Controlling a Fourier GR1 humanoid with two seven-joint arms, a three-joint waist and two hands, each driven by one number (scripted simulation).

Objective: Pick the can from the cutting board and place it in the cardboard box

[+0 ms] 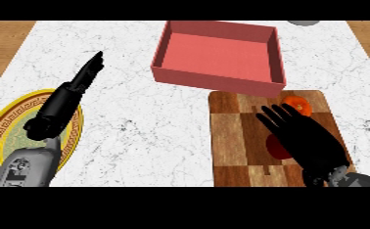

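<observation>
Red can [277, 146] lay half hidden under the open, empty right robot hand [303, 137]; closing badly might roll it toward the orange [298, 105].

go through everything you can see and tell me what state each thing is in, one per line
Box: open on top, nothing showing inside.
Can: on the cutting board's middle, partly hidden by the right hand, not yet held.
Cutting board: flat on the counter, just in front of the box.
Right hand: open, fingers straight, over the board.
Left hand: open, fingers straight, holding nothing.
Plate: at the left edge, partly under the left forearm.
</observation>
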